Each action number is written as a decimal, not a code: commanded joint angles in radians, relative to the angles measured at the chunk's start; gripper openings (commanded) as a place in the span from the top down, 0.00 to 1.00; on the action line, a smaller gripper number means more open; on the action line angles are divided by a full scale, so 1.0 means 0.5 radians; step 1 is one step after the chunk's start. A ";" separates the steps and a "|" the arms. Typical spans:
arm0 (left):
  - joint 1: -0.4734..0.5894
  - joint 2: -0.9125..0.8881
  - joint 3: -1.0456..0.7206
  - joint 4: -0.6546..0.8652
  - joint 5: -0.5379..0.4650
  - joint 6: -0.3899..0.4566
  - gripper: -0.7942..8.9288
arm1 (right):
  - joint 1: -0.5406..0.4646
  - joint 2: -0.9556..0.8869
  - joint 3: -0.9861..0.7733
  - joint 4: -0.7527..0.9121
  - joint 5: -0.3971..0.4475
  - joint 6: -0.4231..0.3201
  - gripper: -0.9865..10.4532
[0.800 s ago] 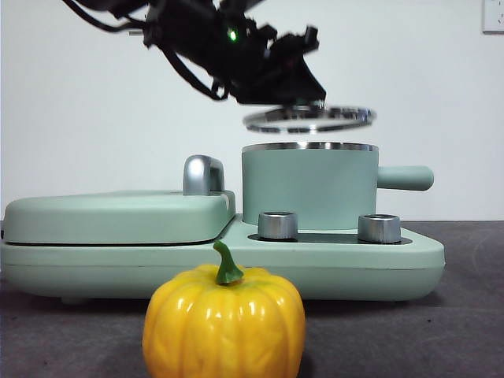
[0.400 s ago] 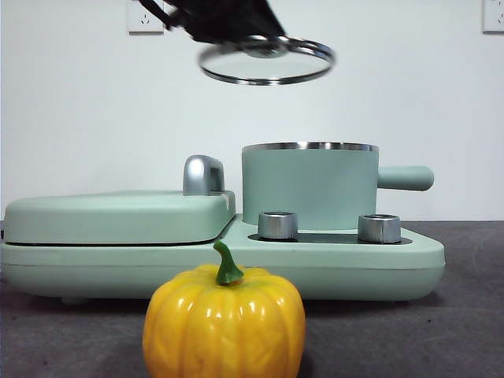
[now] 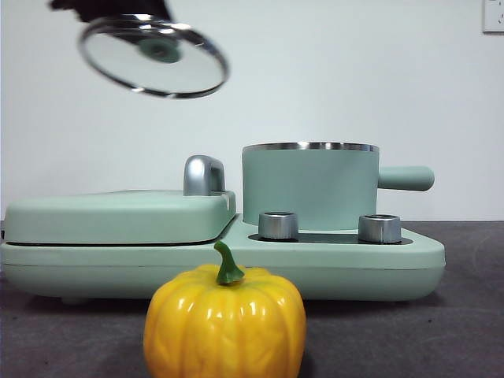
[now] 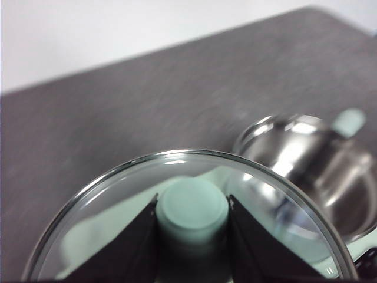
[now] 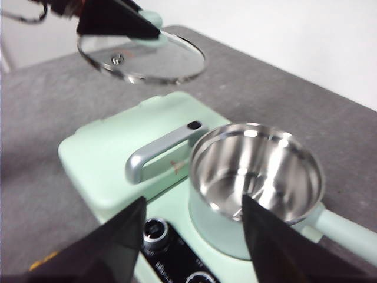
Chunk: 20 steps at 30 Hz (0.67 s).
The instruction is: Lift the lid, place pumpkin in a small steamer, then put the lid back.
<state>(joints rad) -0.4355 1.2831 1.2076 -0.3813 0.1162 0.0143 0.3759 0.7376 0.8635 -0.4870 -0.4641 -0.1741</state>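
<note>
My left gripper [image 4: 192,219] is shut on the mint-green knob of the glass lid [image 3: 154,57], holding it tilted high in the air, up and to the left of the small steamer [image 3: 309,185]. The lid [image 5: 141,57] also shows in the right wrist view, hanging over the flat cover, with the left gripper [image 5: 138,30] on its knob. The steamer [image 5: 254,177] stands uncovered, its steel inside bare. The yellow pumpkin [image 3: 224,321] sits on the table in front of the base. My right gripper [image 5: 193,227] is open above the base's knobs, apart from everything.
The wide mint-green base [image 3: 417,252] carries two silver knobs [image 3: 277,225] in front of the steamer. A flat mint-green cover [image 3: 118,214] with a steel handle [image 3: 202,175] takes up its left half. The steamer's side handle [image 3: 405,178] points right.
The left gripper has carried the lid up and to the left, away from above the steamer, and the lid now tilts more. Pumpkin and steamer have not moved.
</note>
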 commanded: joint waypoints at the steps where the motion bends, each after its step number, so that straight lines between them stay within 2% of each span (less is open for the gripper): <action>1: 0.055 -0.112 -0.022 0.044 0.007 -0.017 0.91 | 0.059 0.024 0.037 -0.031 0.002 -0.134 0.64; 8: 0.256 -0.436 -0.301 0.005 0.006 -0.056 0.91 | 0.249 0.109 0.037 -0.095 0.002 -0.214 0.64; 13: 0.356 -0.652 -0.440 -0.082 0.007 -0.085 0.91 | 0.462 0.205 0.037 -0.092 0.006 -0.271 0.64; 20: 0.419 -0.781 -0.454 -0.182 0.007 -0.086 0.91 | 0.812 0.443 0.037 -0.095 0.172 -0.322 0.61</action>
<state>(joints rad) -0.2245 0.8894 0.9665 -0.4973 0.1127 -0.0196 0.7582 0.9409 0.8635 -0.5396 -0.3843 -0.3191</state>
